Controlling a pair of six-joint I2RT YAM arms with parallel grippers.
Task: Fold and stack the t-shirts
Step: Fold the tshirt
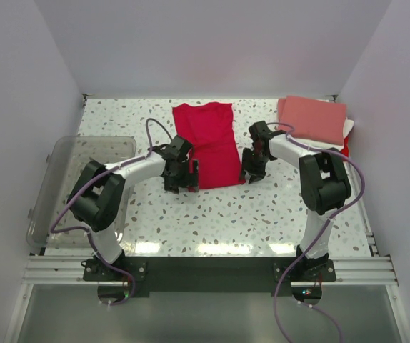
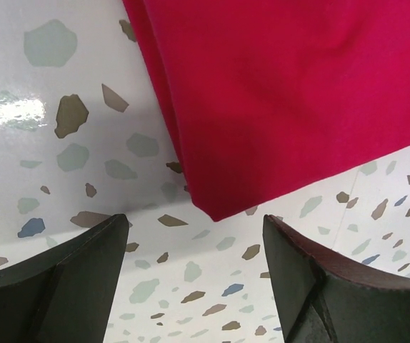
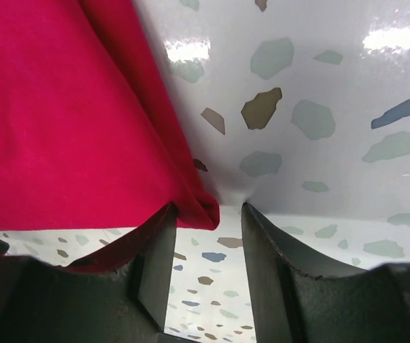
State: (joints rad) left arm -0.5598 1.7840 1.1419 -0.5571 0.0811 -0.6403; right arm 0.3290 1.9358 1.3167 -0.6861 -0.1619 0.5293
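Crimson t-shirt (image 1: 208,143) lies mid-table, already narrowed into a long strip, so the crosswise fold and stacking appear to remain. The left gripper (image 2: 194,232) hovers spread wide at the shirt's 7 o'clock corner. The right gripper (image 3: 208,214), jaws at a narrow gap, meets the 5 o'clock corner without pinching it. The stack of folded t-shirts (image 1: 312,120) sits at 2 o'clock.

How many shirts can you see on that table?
4: a crimson-red cotton t-shirt lying mid-table; a folded salmon-pink shirt atop the far-right stack, with a white shirt and a red shirt peeking beneath. More may be hidden.
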